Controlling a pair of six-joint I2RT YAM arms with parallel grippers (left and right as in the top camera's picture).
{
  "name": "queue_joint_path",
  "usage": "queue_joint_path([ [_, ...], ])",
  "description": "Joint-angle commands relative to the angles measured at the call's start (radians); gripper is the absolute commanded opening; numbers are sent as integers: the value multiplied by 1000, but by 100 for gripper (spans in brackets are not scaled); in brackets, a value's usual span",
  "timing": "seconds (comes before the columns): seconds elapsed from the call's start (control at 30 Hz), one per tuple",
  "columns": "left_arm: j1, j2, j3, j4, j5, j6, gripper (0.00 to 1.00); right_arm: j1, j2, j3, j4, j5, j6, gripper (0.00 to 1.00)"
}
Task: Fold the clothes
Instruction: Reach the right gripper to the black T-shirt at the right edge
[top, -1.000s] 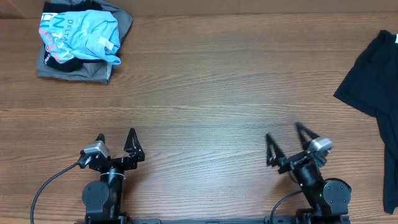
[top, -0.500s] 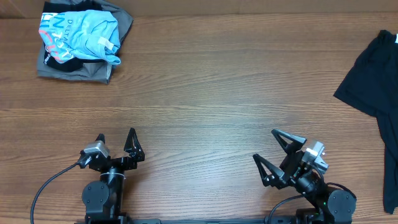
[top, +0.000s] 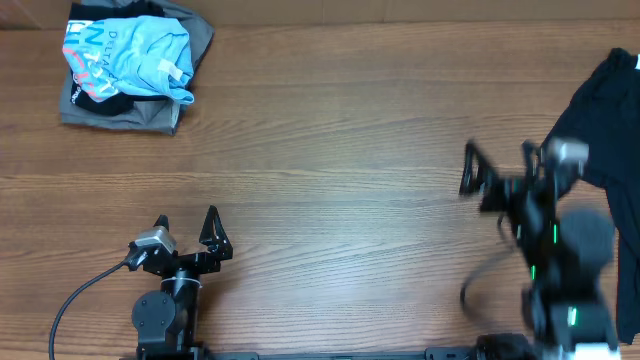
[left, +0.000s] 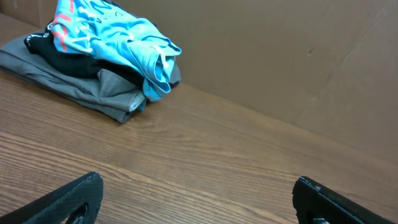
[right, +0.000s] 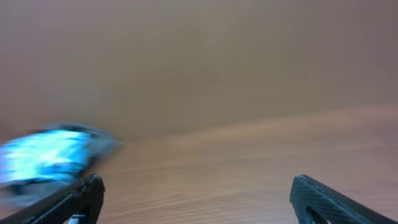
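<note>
Tools stand open and empty, right tool (top: 498, 165) near black T-shirt (top: 603, 120), left tool (top: 186, 218) facing blue shirt (top: 130, 52) on grey garment (top: 120, 112)

Soft, even light falls from above; the table (top: 330, 150) is bright and shadows are faint. The overhead view is sharp except for the right arm (top: 545, 225), motion-blurred at 3 o'clock. The left wrist view is crisp. The right wrist view is blurred throughout, with the blue shirt (right: 43, 158) a streak at 8 o'clock.
</note>
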Motion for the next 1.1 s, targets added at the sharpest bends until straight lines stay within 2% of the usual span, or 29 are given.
queue_joint_path([
  [0.0, -6, -11, -4, -1, -3, 16, 100, -78, 306, 237, -128, 195, -113, 100],
  [0.23, -6, -11, -4, -2, -3, 16, 100, -277, 924, 774, -586, 235, -112, 100],
  [0.27, -6, -11, -4, -1, -3, 16, 100, -293, 966, 803, -604, 236, -112, 100],
  [0.5, -6, -11, -4, -1, -3, 16, 100, -397, 1155, 829, -510, 213, -109, 99],
  [0.63, -6, -11, -4, -2, -3, 16, 100, -444, 1221, 829, -443, 241, -109, 89],
  [0.83, -6, -11, -4, -1, -3, 16, 100, -511, 1336, 828, -363, 235, -109, 88],
  [0.93, -6, -10, -4, -1, -3, 16, 100, -537, 1404, 828, -304, 146, -109, 88],
  [1.07, -6, -11, -4, -1, -3, 16, 100, -544, 1435, 829, -239, 122, -109, 76],
])
